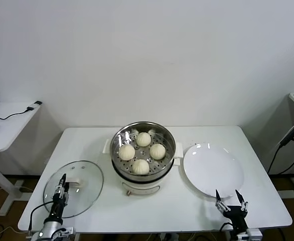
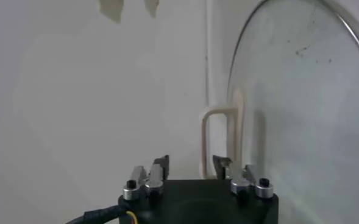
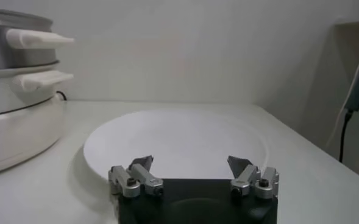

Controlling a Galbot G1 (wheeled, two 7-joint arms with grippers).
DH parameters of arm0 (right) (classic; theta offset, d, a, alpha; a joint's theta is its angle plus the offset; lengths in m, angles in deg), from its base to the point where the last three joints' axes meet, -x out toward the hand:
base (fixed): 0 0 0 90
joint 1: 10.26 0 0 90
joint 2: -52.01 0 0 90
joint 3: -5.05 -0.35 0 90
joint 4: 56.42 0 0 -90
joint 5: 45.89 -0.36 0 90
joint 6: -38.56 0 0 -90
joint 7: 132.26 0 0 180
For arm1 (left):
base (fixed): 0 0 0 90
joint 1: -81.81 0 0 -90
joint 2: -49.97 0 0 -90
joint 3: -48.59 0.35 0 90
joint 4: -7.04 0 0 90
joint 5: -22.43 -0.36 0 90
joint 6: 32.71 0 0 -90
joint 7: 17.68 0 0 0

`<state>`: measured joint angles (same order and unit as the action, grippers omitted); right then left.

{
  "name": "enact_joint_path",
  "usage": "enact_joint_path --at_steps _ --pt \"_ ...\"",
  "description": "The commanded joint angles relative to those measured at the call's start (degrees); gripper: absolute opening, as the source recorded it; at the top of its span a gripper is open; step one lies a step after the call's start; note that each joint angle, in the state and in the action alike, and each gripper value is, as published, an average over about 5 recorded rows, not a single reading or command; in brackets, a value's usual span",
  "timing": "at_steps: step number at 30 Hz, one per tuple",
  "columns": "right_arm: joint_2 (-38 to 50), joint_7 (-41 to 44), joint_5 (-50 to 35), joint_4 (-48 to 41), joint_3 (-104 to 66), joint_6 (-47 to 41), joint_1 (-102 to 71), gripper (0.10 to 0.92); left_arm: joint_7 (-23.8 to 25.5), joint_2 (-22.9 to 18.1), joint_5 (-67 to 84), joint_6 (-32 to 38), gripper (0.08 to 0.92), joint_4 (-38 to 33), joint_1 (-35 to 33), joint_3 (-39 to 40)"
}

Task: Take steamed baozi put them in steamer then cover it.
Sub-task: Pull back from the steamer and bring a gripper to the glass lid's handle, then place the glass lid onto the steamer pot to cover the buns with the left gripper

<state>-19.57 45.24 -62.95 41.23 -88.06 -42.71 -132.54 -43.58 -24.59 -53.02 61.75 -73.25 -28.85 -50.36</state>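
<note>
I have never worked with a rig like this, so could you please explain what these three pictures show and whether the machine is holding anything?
It is a two-armed robot at a white table. The wide picture comes from a camera on its head; the other two come from cameras on its wrists, looking past the fingers. On the table stands a steamer with four buns already inside. A white plate lies to its right, empty. The glass lid lies flat on the left. The left gripper reaches over the lid towards its white handle, fingers partly apart and not gripping. The right gripper waits open near the plate. Nothing is held.
</note>
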Motion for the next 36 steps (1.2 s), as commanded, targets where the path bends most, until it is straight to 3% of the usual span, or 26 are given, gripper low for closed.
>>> enact_joint_path --at_steps 1,12,20,26,32,36 --pt "-0.1 -0.1 0.6 -0.6 0.2 0.3 -0.3 0.823 0.0 0.0 -0.4 -0.4 0.446 1.3 1.1 0.1" --pt "-0.3 -0.2 1.2 0.0 0.3 0.5 -0.4 0.823 -0.6 -1.0 1.7 -0.3 0.153 -0.1 1.3 -0.6" --pt "-0.4 -0.3 1.6 0.9 0.2 0.4 -0.5 0.823 2.2 0.6 7.3 -0.9 0.132 -9.7 -1.1 -2.1" --pt "-0.3 -0.9 2.3 2.5 0.2 -0.4 -0.4 0.823 11.0 7.2 16.2 -6.1 0.132 -21.3 -4.7 -3.3" --pt "-0.3 -2.7 4.3 4.1 0.3 -2.7 0.7 0.823 23.9 12.9 22.9 -18.6 0.132 -34.9 -5.4 -3.7" --pt "-0.2 -3.6 5.4 5.1 0.6 -4.2 1.3 0.823 29.0 14.3 22.3 -24.9 0.132 -42.0 -3.6 -1.2"
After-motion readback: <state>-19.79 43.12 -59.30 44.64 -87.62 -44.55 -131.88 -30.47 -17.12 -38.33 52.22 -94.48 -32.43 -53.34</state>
